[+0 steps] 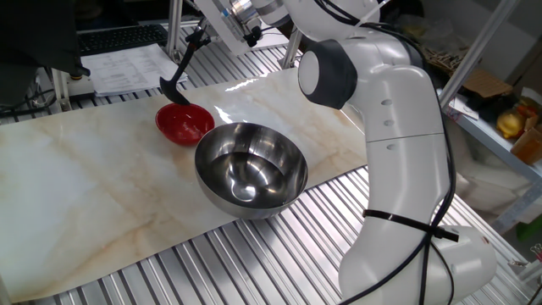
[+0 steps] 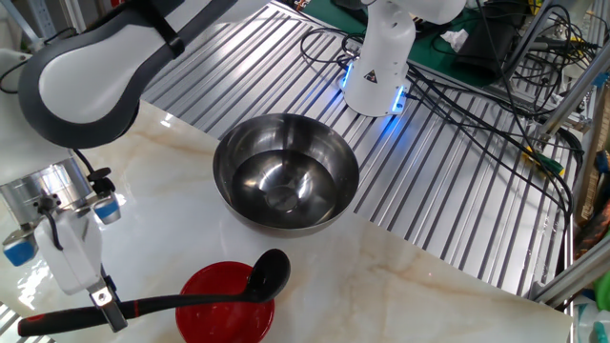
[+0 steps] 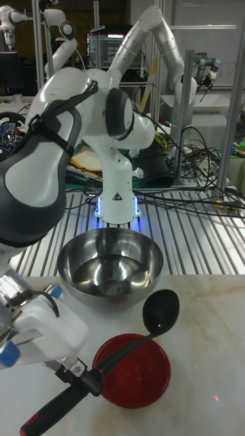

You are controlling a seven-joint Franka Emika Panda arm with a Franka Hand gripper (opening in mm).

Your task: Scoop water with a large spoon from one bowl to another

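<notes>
White robot arm [image 1: 398,127] filled the right half of one fixed view and reached up to the top centre. Marble tabletop [image 1: 85,186] ran from lower left to centre, w/ ribbed metal surface [image 1: 279,254] below and right of it.

Steel bowl [image 1: 251,168] sat mid-frame, upright, shiny inside; water in it couldn't be made out apart from reflections. Red bowl [image 1: 184,124] sat just up-left of it, near but apart. In the other fixed view the steel bowl [image 2: 285,171] was centre, red bowl [image 2: 227,303] at bottom left.

Ladle [image 3: 116,352] ran from lower left up to centre-right in the tall view: round scoop over the red bowl's [image 3: 131,371] far rim, raised above it, handle slanting down-left across the bowl. Can't tell if scoop held any liquid.

Gripper [image 2: 105,310] at bottom left of the other fixed view, fingers closed tight on the ladle handle near its middle.
</notes>
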